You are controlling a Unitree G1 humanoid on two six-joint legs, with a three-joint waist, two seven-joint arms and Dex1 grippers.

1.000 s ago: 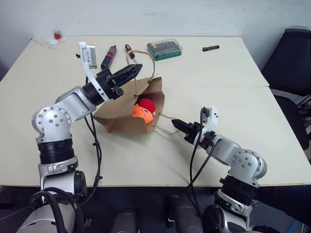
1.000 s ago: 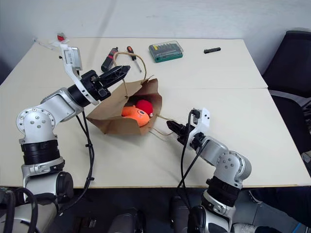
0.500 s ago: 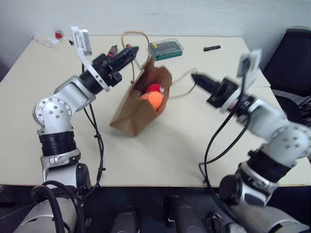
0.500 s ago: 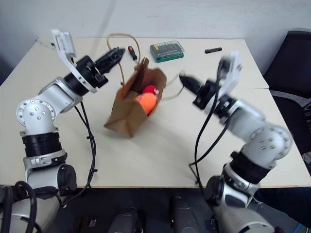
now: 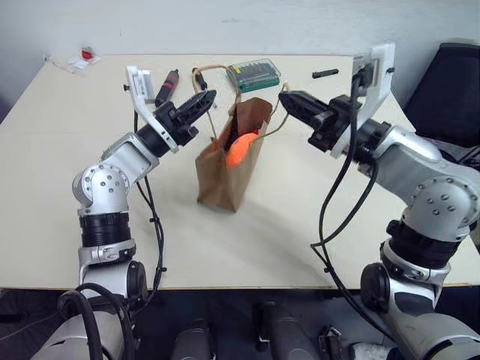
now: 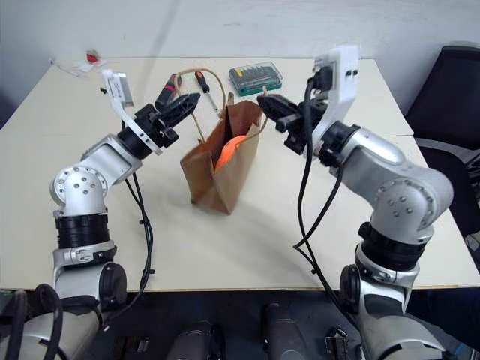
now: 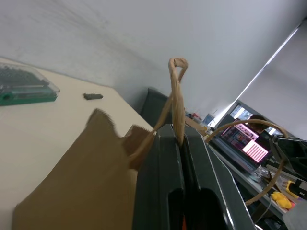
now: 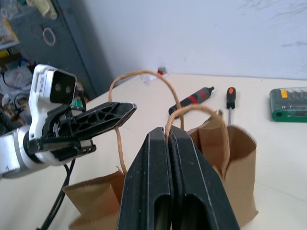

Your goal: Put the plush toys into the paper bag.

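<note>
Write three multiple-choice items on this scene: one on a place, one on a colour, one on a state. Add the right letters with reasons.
1. Where is the green bit case?
A. On the table behind the paper bag
B. Inside the bag
C. On the floor

2. What colour is the plush toy seen in the bag's mouth?
A. Blue
B. Orange
C. White

3. How is the paper bag placed?
A. Lying flat
B. Upside down
C. Upright, handles pinched by both grippers

Answers: 1 A, it lies near the far edge. 2 B, orange shows inside. 3 C, left gripper and right gripper each clamp a handle.
</note>
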